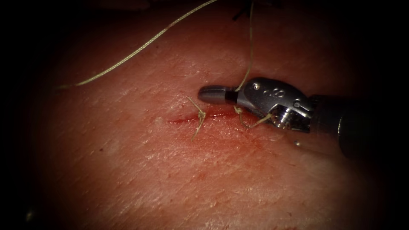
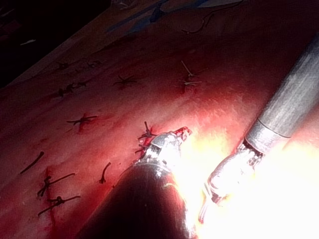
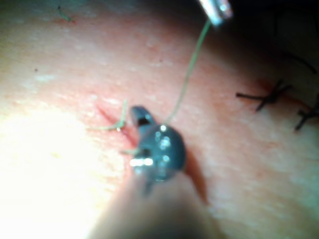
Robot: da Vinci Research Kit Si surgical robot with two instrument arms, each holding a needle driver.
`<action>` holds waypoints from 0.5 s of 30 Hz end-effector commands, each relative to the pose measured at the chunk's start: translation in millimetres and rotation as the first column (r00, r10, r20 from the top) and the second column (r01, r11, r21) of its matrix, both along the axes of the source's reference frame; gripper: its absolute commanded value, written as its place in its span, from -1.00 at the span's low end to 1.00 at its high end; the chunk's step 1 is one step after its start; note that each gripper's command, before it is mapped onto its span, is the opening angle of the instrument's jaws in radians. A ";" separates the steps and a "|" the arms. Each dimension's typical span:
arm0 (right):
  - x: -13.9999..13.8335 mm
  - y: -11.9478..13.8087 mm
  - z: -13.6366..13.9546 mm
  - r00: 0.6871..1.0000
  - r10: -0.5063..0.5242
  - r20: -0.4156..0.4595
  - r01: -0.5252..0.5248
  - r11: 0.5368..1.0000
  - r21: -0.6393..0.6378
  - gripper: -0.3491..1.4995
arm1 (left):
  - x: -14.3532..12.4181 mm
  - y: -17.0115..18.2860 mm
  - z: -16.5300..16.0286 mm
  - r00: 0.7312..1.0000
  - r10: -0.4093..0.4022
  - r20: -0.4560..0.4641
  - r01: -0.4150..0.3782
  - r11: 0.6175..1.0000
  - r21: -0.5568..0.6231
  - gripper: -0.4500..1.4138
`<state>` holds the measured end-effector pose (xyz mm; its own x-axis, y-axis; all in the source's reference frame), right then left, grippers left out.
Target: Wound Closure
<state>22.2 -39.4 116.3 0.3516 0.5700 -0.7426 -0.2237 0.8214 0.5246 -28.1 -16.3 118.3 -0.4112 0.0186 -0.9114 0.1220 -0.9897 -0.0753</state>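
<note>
We see the tissue (image 1: 179,170) across most of the endoscope frame: soft, moist pork belly that will dimple under any pull, so we judge it needs shallow bites near the edge. The cut (image 1: 191,120) runs as a short red line at centre frame with red fluid (image 1: 221,116) along it.

The right tool (image 1: 215,94) enters from the right edge of the endoscope view and lies just above the cut, jaws pressed together. Thread (image 1: 250,55) runs up from the jaw base to the top of the frame; we judge the jaws clenched on it there, though the contact point is small. The right wrist view has the same tool (image 3: 142,117) with the strand (image 3: 189,74) rising from it.

A second length of thread (image 1: 140,49) sweeps from top centre to the left edge, lying on the tissue. It is thin, limp and slick; best taken well back from any knot, with a firm flat grip.

A tied stitch (image 1: 200,116) with short tails crosses the cut left of the tool tip; another (image 1: 240,117) sits under the tool body.

The needle: we can't spot it. The left tool (image 2: 182,132) appears in the left wrist view; its jaw state we can't tell.
</note>
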 end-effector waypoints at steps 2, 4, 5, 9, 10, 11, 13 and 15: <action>0.4 0.7 0.4 1.000 0.009 -0.007 -0.009 1.000 -0.005 -1.00 | -0.2 0.4 0.3 1.000 0.002 0.002 -0.002 1.000 -0.005 -1.00; 0.0 0.8 0.4 1.000 0.012 -0.023 -0.012 1.000 -0.019 -1.00 | 0.6 0.5 0.1 1.000 0.008 0.007 -0.008 1.000 -0.003 -1.00; 0.0 0.8 0.4 1.000 0.012 -0.023 -0.012 1.000 -0.019 -1.00 | 0.6 0.5 0.1 1.000 0.008 0.007 -0.008 1.000 -0.003 -1.00; -1.2 0.8 0.0 0.999 0.033 -0.017 -0.034 0.999 -0.035 0.16 | 2.3 1.5 0.0 1.000 0.001 -0.005 -0.001 1.000 -0.006 -1.00; -1.5 0.9 -0.1 0.998 0.056 0.002 -0.056 0.997 -0.045 0.71 | 2.6 1.7 0.0 1.000 -0.005 -0.009 0.004 1.000 -0.007 -1.00; -1.7 0.9 -0.2 0.996 0.082 0.022 -0.080 0.995 -0.055 0.98 | 3.0 2.0 0.0 1.000 -0.007 -0.008 0.007 1.000 -0.007 -1.00; -2.5 0.6 -0.4 0.998 0.064 0.012 -0.064 0.996 -0.062 0.98 | 3.5 2.5 0.0 1.000 -0.015 -0.010 0.015 1.000 -0.007 -1.00; -3.2 0.1 -0.5 0.999 0.054 0.001 -0.054 0.997 -0.061 0.98 | 3.7 2.8 0.2 1.000 -0.022 -0.011 0.022 1.000 -0.008 -1.00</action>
<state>18.7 -39.2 115.3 0.3242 0.5435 -0.7743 -0.2736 0.8374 0.4732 -24.0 -14.1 118.0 -0.4220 0.0222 -0.9063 0.1026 -0.9921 -0.0721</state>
